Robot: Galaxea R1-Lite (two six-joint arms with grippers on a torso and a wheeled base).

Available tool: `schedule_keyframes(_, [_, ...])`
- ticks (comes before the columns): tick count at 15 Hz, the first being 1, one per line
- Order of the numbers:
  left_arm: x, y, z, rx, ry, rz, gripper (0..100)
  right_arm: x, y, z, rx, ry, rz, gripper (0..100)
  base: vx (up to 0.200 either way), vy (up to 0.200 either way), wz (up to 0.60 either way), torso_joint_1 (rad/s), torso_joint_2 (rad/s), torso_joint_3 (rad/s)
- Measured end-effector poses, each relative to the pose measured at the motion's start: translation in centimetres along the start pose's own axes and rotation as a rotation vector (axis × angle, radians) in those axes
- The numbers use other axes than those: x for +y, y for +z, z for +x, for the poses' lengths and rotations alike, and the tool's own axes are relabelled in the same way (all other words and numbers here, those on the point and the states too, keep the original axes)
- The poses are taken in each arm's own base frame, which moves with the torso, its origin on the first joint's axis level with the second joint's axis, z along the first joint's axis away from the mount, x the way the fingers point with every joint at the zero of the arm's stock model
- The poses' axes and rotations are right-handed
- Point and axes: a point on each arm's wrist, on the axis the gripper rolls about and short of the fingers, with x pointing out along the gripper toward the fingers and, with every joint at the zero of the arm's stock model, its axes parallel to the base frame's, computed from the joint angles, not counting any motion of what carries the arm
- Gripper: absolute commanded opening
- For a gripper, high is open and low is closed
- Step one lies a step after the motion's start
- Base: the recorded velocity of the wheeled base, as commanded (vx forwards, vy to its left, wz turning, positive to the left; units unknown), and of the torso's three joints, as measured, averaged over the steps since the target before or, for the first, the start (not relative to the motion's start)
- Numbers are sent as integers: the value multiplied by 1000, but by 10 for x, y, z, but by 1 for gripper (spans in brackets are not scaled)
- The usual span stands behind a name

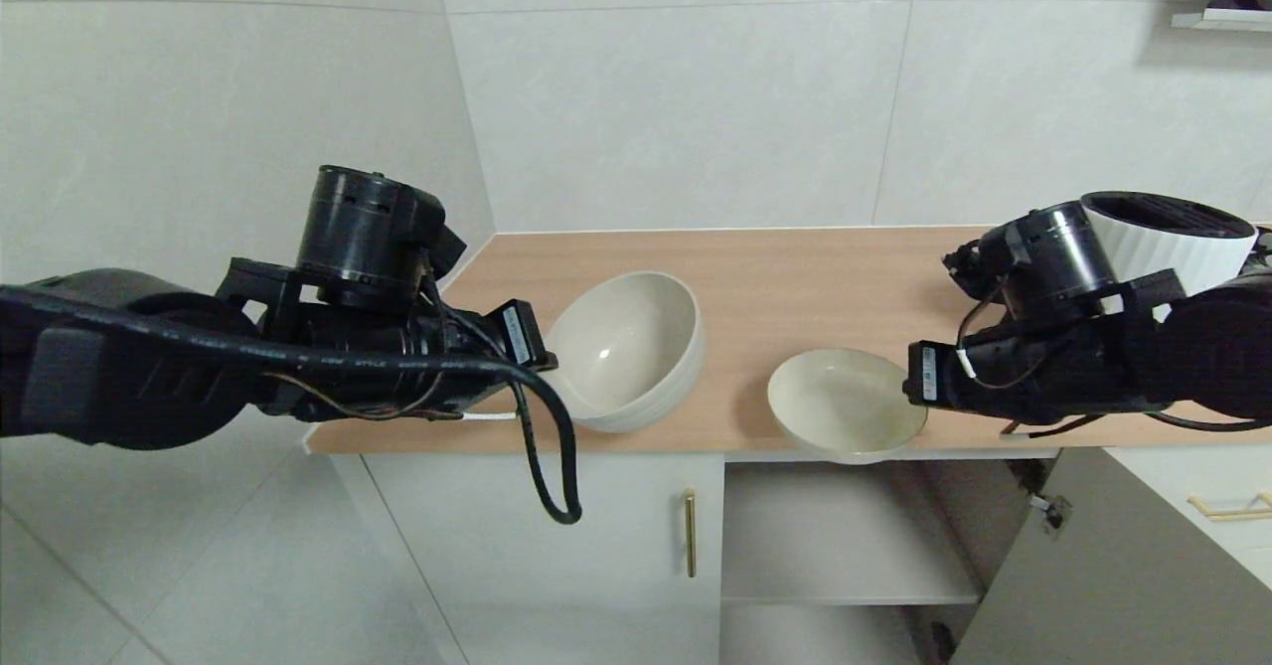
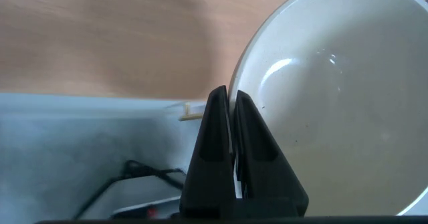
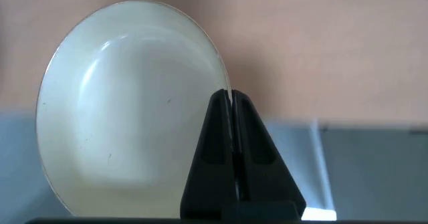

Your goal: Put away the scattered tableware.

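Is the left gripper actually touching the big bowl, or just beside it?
Touching. In the left wrist view the left gripper is shut on the rim of the big bowl, a finger on each side.

Big cream bowl [image 1: 631,347], empty & tilted, at near-left of wood counter [image 1: 795,277] w/ rim pinched by left gripper [image 1: 545,357]; smaller cream plate [image 1: 845,402], shallow, empty, to its right, overhanging near edge, rim pinched by right gripper [image 1: 909,387].

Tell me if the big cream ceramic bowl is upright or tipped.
Tipped: the big cream ceramic bowl has its mouth facing sideways, rim pinched in the left gripper.
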Motion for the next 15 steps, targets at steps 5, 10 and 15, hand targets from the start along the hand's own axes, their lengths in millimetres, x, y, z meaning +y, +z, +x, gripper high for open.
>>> schedule_keyframes(5, [1,-2,-10,-29,-26,38,0,-3,-2,-45,1,55,-6,0,0,0,0,0,0,0])
schedule_keyframes(10, [2,-3,-6,-20,-21,36,0,-5,-3,-51,-10,57,-39,0,-120,0,0,6,0,0])
schedule_keyframes(15, [2,-4,-5,-17,-18,38,0,-6,-7,-49,0,50,-56,0,-40,0,0,0,1,0])
